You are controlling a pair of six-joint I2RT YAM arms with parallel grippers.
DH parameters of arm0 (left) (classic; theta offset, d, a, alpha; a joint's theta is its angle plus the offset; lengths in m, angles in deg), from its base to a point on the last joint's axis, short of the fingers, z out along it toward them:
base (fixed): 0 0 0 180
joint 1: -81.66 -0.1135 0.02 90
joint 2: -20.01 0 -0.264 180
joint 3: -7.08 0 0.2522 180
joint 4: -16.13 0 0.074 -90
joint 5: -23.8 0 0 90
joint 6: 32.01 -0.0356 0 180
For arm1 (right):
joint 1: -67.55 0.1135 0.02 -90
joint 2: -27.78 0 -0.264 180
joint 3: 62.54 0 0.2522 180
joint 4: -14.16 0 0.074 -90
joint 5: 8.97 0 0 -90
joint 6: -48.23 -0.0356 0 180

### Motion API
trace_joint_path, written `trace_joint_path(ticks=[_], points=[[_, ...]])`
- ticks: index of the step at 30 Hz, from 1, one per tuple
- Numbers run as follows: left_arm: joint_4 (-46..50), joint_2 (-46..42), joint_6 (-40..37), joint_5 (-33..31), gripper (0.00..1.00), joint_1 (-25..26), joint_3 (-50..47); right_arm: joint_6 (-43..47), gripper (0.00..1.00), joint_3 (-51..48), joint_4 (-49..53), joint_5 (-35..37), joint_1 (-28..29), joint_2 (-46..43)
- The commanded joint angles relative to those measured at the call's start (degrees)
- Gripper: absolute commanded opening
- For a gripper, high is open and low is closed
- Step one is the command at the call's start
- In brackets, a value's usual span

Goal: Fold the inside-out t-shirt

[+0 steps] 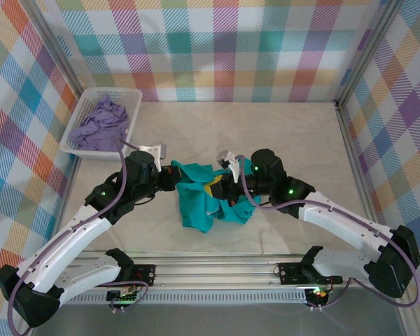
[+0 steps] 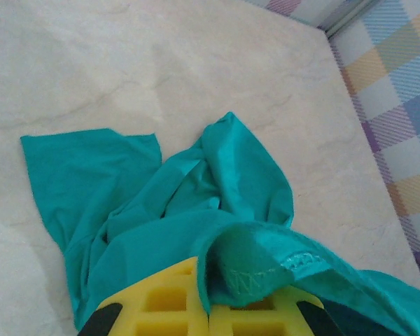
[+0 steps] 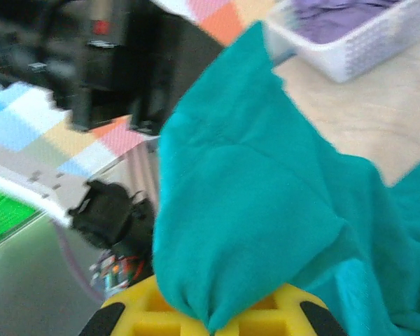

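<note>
The inside-out t-shirt (image 1: pixel 208 201) is a crumpled teal heap near the middle of the table, between both arms. My left gripper (image 1: pixel 176 176) is at the shirt's left edge, shut on a stitched hem of the t-shirt (image 2: pixel 266 269), which folds over its yellow fingers (image 2: pixel 161 301). My right gripper (image 1: pixel 224 187) is near the middle of the shirt, shut on a bunched fold of the t-shirt (image 3: pixel 238 231) that rises from between its yellow fingers (image 3: pixel 143 315). The rest of the shirt trails onto the table (image 2: pixel 126 63). No neck tag can be made out.
A white basket (image 1: pixel 84 148) holding a lavender garment (image 1: pixel 101 124) stands at the back left and appears as the basket (image 3: pixel 350 49) in the right wrist view. Plaid walls (image 1: pixel 217 49) enclose the table on three sides. A metal rail (image 1: pixel 217 269) runs along the near edge.
</note>
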Motion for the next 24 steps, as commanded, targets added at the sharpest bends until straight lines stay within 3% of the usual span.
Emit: trace_joint_path(ticks=[1, 7, 9, 16, 20, 24], points=[[3.10, 0.27, -1.34, -2.82, 0.00, 0.64, 2.25, 7.90, 0.02, 2.75, 1.30, -16.75, -0.38, 2.93], [5.72, 4.57, -3.10, -4.33, 0.00, 0.38, 4.76, 12.72, 0.00, 4.90, 2.71, -22.84, -0.38, 5.68], [5.92, 5.89, -4.12, -2.97, 0.05, 0.37, 5.02, 13.43, 0.00, 6.03, 3.20, -22.34, -0.38, 6.85], [9.36, 3.70, -10.97, 1.31, 0.41, 0.27, 5.90, 11.05, 0.00, 7.11, 2.65, -18.84, -2.19, 9.35], [11.97, -0.79, -14.53, 0.91, 0.54, -0.14, 6.42, 9.49, 0.00, 6.57, 1.65, -17.02, -2.61, 9.35], [12.85, -3.98, -17.82, 4.71, 0.59, -0.26, 7.04, 8.36, 0.00, 6.39, 1.20, -15.87, -2.75, 9.70]])
